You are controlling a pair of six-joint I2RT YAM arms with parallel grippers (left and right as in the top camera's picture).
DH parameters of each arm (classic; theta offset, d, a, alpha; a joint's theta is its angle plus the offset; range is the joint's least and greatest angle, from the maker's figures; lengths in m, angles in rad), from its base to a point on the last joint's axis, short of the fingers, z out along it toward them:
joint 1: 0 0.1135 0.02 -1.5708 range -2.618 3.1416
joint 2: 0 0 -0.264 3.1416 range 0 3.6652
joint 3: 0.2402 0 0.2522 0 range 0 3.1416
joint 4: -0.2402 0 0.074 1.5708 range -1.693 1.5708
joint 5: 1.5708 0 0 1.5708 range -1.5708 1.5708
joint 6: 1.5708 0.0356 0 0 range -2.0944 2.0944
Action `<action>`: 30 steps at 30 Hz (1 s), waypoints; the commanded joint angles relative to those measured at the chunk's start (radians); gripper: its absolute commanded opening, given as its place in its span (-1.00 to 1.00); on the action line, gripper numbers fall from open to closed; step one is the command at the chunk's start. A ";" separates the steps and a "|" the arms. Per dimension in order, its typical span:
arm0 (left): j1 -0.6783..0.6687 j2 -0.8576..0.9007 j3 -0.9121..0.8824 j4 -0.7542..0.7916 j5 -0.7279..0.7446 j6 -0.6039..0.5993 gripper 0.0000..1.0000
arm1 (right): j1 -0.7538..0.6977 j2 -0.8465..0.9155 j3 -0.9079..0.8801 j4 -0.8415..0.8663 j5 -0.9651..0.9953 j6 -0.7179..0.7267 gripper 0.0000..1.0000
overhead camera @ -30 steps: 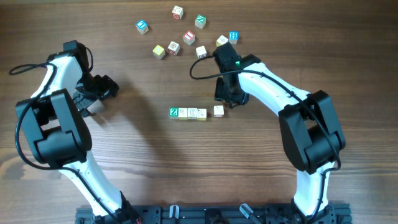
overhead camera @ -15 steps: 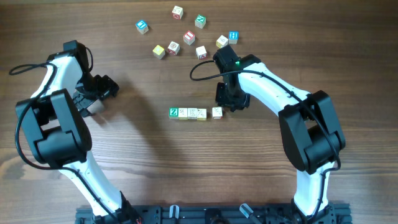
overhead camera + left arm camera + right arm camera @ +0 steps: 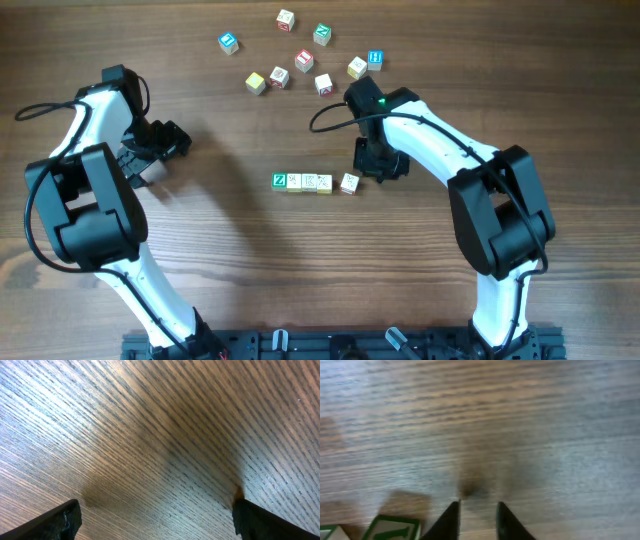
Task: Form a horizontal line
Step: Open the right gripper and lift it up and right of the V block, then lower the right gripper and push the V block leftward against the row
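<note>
The right pincer (image 3: pixel 477 507) stands only a crack open. Its wrist view shows two dark fingertips (image 3: pixel 452 517) with a narrow strip of bare desk (image 3: pixel 520 420) between them and nothing in the grip. From overhead it sits right of centre, just up and to the right of a cream cube (image 3: pixel 349 183) that lies turned askew. Whether they touch I cannot tell. That cube is just off the right end of the row (image 3: pixel 302 181), parted from it by a small gap. The row lies in the middle of the frame, four cubes side by side running left to right, with the green Z cube (image 3: pixel 279 180) at its left end. Loose cubes (image 3: pixel 304 59) are scattered at the upper middle, well apart from the row. The left pincer (image 3: pixel 155 510) is spread wide over bare wood at the left of the frame, holding nothing.
</note>
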 commanded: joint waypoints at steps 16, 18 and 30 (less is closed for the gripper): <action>0.007 0.021 -0.012 0.003 -0.032 0.001 1.00 | 0.003 -0.007 -0.006 0.032 -0.190 -0.001 -0.91; 0.007 0.021 -0.012 0.003 -0.032 0.001 1.00 | 0.003 -0.007 -0.006 0.033 -0.190 0.000 -0.91; 0.007 0.021 -0.012 0.003 -0.032 0.001 1.00 | 0.003 -0.007 -0.006 0.061 -0.190 0.000 -0.91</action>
